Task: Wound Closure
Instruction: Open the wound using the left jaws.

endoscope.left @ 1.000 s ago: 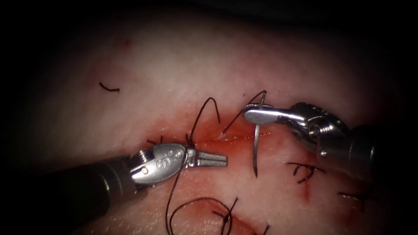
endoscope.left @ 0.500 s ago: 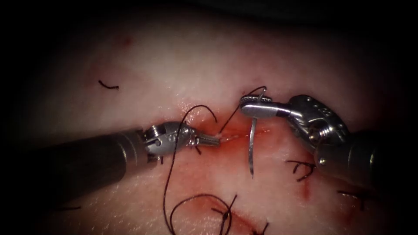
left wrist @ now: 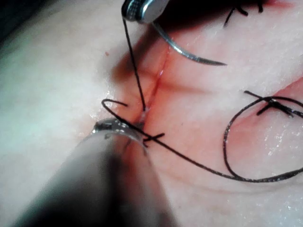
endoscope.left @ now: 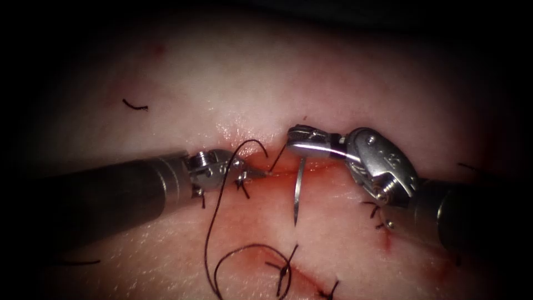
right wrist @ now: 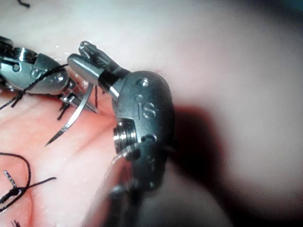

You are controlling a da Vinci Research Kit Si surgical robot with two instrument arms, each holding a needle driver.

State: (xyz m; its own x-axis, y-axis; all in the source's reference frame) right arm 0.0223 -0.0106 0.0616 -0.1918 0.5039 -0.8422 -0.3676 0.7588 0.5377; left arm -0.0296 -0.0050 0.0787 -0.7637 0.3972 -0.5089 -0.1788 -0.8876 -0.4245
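endoscope view — needle (endoscope.left: 298, 194) butt hidden

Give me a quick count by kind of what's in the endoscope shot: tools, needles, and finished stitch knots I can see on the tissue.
Tools: 2, the left tool gripping the tissue at the cut, the right tool holding the needle near its thread end.
Needles: 1, the needle, free of the tissue.
Stitch knots: 4 countable.
Total: 7.

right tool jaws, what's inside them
The right tool has its jaws shut on the needle near its thread end; the rest curves free above the tissue, tip not in it. The clamped stretch is covered.
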